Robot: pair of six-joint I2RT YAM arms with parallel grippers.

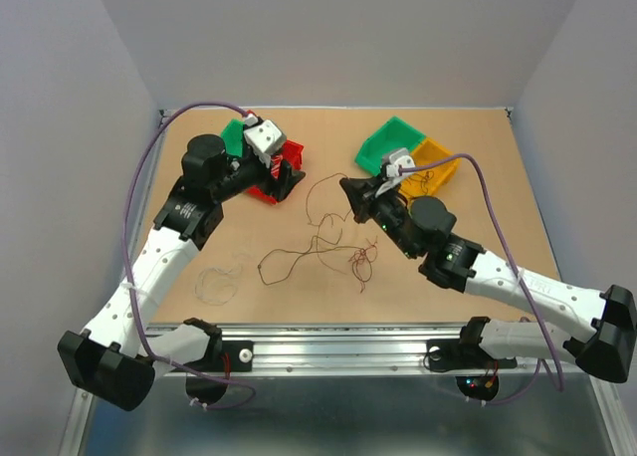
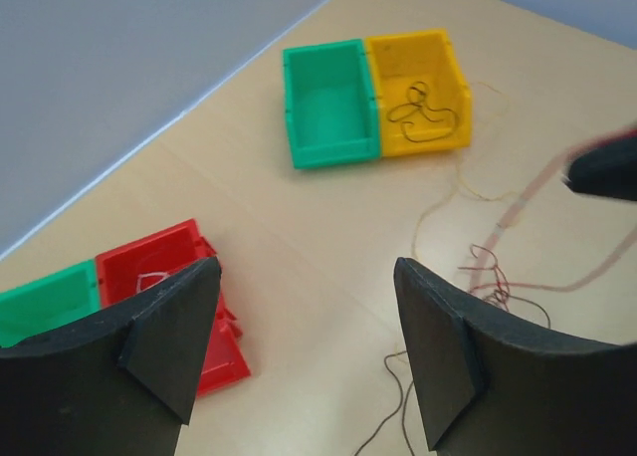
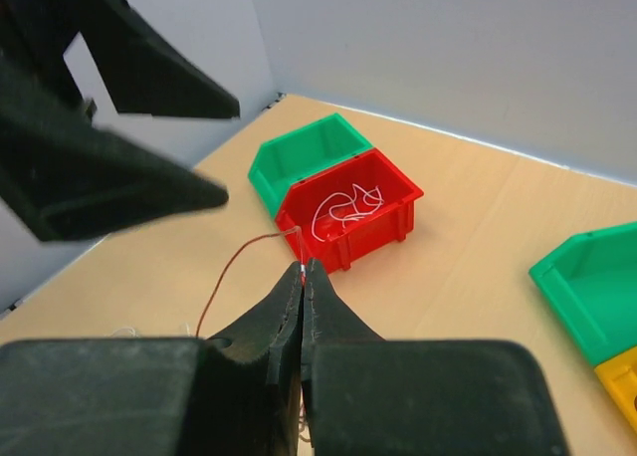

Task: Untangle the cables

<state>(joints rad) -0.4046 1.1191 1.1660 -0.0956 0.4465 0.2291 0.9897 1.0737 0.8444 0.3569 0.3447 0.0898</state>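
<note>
Jaws of the right gripper [image 3: 303,269] press together, pinching one reddish strand [image 3: 249,245]; the left gripper [image 2: 305,277] stands spread and empty. The hair-thin, curly brown and reddish cables [image 1: 360,261] lie on the tan table [image 1: 478,177] between the two, sprawling roughly left to right. Light, limp and springy, they likely snag; best taken at a free end, not the knot.

A tan tabletop [image 1: 299,299] holds two pairs of touching open bins: left green bin [image 1: 233,134] beside red bin [image 1: 290,158] at back left, right green bin [image 1: 386,142] beside yellow bin [image 1: 439,167] at back right.
</note>
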